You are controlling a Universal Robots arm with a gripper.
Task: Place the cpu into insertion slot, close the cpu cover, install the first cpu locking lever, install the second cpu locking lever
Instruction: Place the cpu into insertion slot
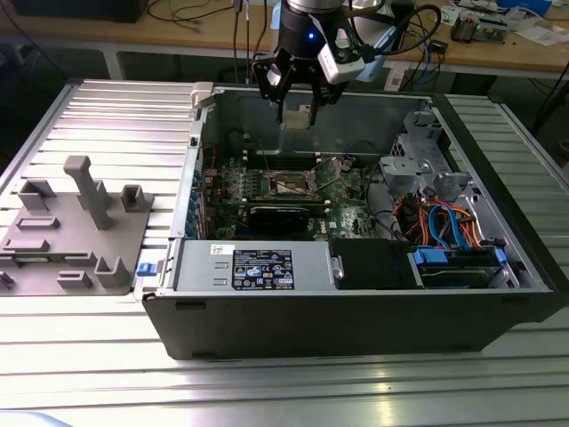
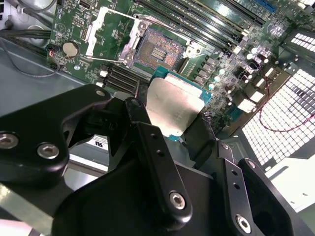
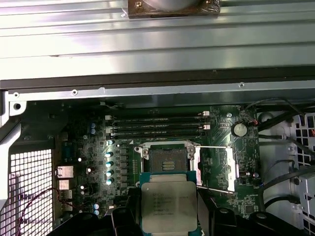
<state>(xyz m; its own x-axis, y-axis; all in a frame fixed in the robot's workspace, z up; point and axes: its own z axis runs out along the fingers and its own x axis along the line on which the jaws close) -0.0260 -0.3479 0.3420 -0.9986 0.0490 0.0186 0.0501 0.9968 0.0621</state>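
The cpu (image 2: 174, 105), a flat square chip with a dull silver top, is pinched by two opposite edges in my gripper (image 2: 167, 120). In the exterior view the gripper (image 1: 298, 114) hangs over the open computer case with the cpu (image 1: 297, 118) well above the board. The insertion slot (image 3: 167, 160) lies bare just beyond the cpu (image 3: 168, 206), its brownish contact field showing. The cpu cover (image 3: 216, 167) is swung open to one side of the slot. Both thin wire levers (image 2: 113, 59) stand released beside the cover (image 2: 106, 32).
A long black card (image 1: 280, 216) lies just in front of the slot (image 1: 292, 182). The power supply (image 1: 267, 267) and a drive bay with coloured cables (image 1: 444, 222) fill the case front. A grey fixture (image 1: 76, 222) stands on the table at the exterior view's left.
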